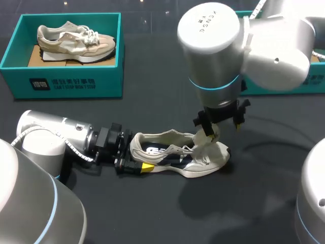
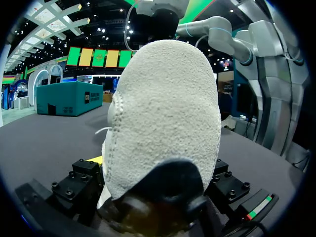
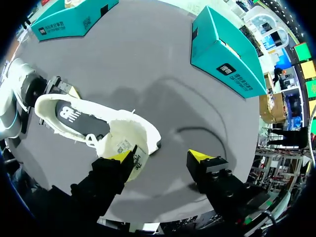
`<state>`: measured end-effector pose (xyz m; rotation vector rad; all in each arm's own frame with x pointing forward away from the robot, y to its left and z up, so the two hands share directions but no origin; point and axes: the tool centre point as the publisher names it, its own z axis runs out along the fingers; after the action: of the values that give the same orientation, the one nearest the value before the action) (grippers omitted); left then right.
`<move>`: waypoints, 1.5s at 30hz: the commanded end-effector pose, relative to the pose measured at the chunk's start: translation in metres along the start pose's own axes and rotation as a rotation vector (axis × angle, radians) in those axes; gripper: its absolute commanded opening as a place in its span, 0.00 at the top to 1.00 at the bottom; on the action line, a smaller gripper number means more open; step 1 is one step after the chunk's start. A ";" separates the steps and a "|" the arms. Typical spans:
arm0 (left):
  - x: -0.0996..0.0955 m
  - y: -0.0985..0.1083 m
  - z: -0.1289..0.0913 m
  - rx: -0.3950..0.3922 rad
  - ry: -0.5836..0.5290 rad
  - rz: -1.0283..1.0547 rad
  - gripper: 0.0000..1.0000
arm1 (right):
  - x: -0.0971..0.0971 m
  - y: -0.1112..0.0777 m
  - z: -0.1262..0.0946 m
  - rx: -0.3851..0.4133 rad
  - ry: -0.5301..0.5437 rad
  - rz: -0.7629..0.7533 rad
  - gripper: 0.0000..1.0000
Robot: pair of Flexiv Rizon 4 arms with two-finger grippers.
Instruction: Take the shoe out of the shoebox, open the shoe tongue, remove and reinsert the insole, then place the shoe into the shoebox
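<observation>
Dark grey table (image 1: 152,218), teal shoebox (image 1: 61,84) back left, shoe (image 1: 175,155) lying crosswise, toe rightward, left gripper (image 1: 136,156) clamping heel, right gripper (image 3: 162,157) spread wide over tongue.

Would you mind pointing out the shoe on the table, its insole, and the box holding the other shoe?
shoe on the table (image 1: 203,166), head view, side near toe.
insole (image 3: 81,121), right wrist view, dark middle.
box (image 1: 66,81), head view, front wall.

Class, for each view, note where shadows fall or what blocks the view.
Head view: soft shadow on the table beside the shoe. Right wrist view: a curved shadow lies past the shoe. Left wrist view: the shoe's heel fills the middle.
</observation>
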<state>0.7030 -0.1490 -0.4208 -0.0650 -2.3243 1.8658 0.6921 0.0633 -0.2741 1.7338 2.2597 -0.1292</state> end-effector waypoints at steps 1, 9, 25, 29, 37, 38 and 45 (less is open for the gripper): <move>-0.002 0.001 0.001 -0.001 0.001 -0.001 1.00 | -0.002 -0.001 -0.031 -0.026 -0.002 -0.036 0.28; -0.002 0.001 0.001 -0.001 0.001 -0.001 1.00 | 0.004 0.008 -0.061 -0.071 0.050 -0.208 0.32; -0.002 0.001 0.001 -0.001 0.001 -0.001 1.00 | 0.079 0.036 -0.095 -0.138 0.214 -0.843 1.00; -0.002 0.001 0.001 -0.001 0.001 -0.001 1.00 | 0.106 0.038 -0.100 -0.173 0.255 -1.033 1.00; -0.002 0.001 0.001 -0.001 0.001 -0.001 1.00 | 0.125 0.029 -0.096 -0.170 0.283 -1.240 1.00; -0.002 0.001 0.001 -0.001 0.001 -0.001 1.00 | 0.125 0.029 -0.096 -0.170 0.283 -1.240 1.00; -0.002 0.001 0.001 -0.001 0.001 -0.001 1.00 | 0.130 0.032 -0.093 -0.148 0.271 -1.254 1.00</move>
<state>0.7030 -0.1490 -0.4208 -0.0650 -2.3242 1.8659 0.6730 0.2113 -0.2133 0.0670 3.0672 0.0606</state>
